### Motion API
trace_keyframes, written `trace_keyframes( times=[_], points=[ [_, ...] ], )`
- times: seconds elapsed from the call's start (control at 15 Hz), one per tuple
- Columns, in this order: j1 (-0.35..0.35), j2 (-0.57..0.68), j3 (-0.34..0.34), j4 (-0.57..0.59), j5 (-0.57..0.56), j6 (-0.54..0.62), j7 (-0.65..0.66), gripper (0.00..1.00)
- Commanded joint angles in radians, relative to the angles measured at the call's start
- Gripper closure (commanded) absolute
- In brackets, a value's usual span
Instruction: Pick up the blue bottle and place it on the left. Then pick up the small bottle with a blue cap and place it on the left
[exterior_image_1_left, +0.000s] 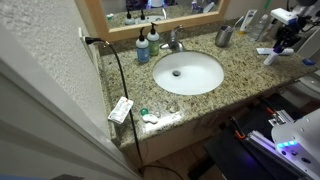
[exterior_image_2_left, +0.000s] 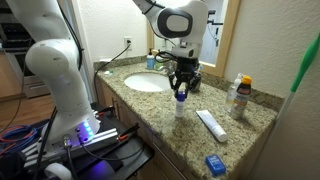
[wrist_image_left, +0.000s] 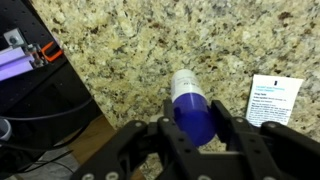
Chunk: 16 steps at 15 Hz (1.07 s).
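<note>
Black fingers (wrist_image_left: 165, 135) of my pincer (wrist_image_left: 195, 118) sit against both sides of the blue cap of the small bottle (wrist_image_left: 185, 85). In the wrist view I see no gap between pad and cap, so I am pinching it by the cap. Its white body points away from me toward the granite.

In an exterior view my pincer (exterior_image_2_left: 182, 86) hangs straight down over the small bottle (exterior_image_2_left: 180, 104). The bottle is upright with its base at the counter (exterior_image_2_left: 150, 105); I cannot tell whether it is touching or just clear of it. It is close to the front edge, between the sink (exterior_image_2_left: 147, 82) and the tube (exterior_image_2_left: 210, 124).

The tube lies flat on the stone, near the small bottle but apart from it. Beyond the tube a pale bottle (exterior_image_2_left: 240, 96) stands upright by the wall. A little blue box (exterior_image_2_left: 215, 163) lies at the front edge of the counter, well away from me.

In the wrist view the tube's white end (wrist_image_left: 272, 100) with blue print lies flat on the granite just beside the small bottle, not touching it.

The blue bottle (exterior_image_1_left: 142, 50) stands upright at the back of the counter under the mirror frame, on the far side of the sink (exterior_image_1_left: 188, 72) from me. It is just beside the green bottle (exterior_image_1_left: 153, 39) and near the faucet (exterior_image_1_left: 175, 43). It is well apart from my pincer.
</note>
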Motion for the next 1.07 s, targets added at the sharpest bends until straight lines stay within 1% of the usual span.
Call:
trace_keyframes(
  times=[0.0, 0.13, 0.2, 0.27, 0.4, 0.53, 0.67, 0.73, 0.87, 0.93, 1.0],
  points=[
    [0.016, 0.022, -0.005, 0.013, -0.001, -0.008, -0.003, 0.85],
    [0.030, 0.010, 0.002, 0.025, 0.022, -0.028, -0.022, 0.85],
    [0.045, -0.019, 0.009, 0.034, 0.047, -0.053, -0.054, 0.85],
    [0.069, -0.089, 0.018, 0.043, 0.094, -0.103, -0.135, 0.85],
    [0.093, -0.175, 0.046, 0.058, 0.075, -0.166, -0.172, 0.85],
    [0.123, -0.259, 0.089, 0.087, 0.062, -0.259, -0.208, 0.85],
    [0.155, -0.341, 0.126, 0.132, 0.095, -0.373, -0.262, 0.85],
    [0.121, -0.269, 0.119, 0.111, 0.075, -0.290, -0.204, 0.60],
    [0.139, -0.343, 0.147, 0.129, 0.086, -0.358, -0.221, 0.60],
    [0.141, -0.360, 0.151, 0.129, 0.087, -0.367, -0.224, 0.85],
    [0.161, -0.346, 0.187, 0.134, 0.074, -0.378, -0.213, 0.85]
  ],
)
